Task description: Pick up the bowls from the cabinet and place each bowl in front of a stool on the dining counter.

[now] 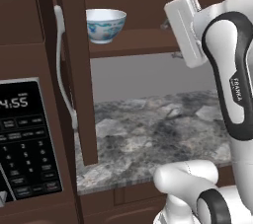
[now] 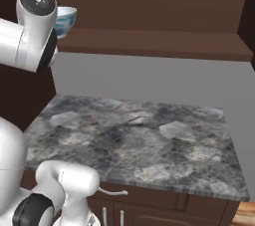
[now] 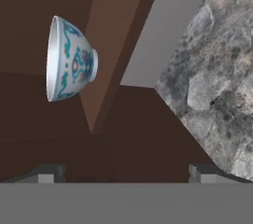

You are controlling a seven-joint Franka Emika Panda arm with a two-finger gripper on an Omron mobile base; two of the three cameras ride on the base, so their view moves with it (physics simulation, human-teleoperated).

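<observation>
Bowl sitting upright on cabinet shelf

Gripper is hovering with jaws spread wide and empty, well apart from the painted bowl, which is lying ahead, toward the upper left in the hand view.

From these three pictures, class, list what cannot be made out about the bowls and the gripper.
- Painted bowl, right base view: its left part hidden behind the arm.
- Second bowl: none visible on the shelf.
- Gripper, hand view: just the tips show, set wide apart.
- Cabinet door, left base view: top cut off.
</observation>
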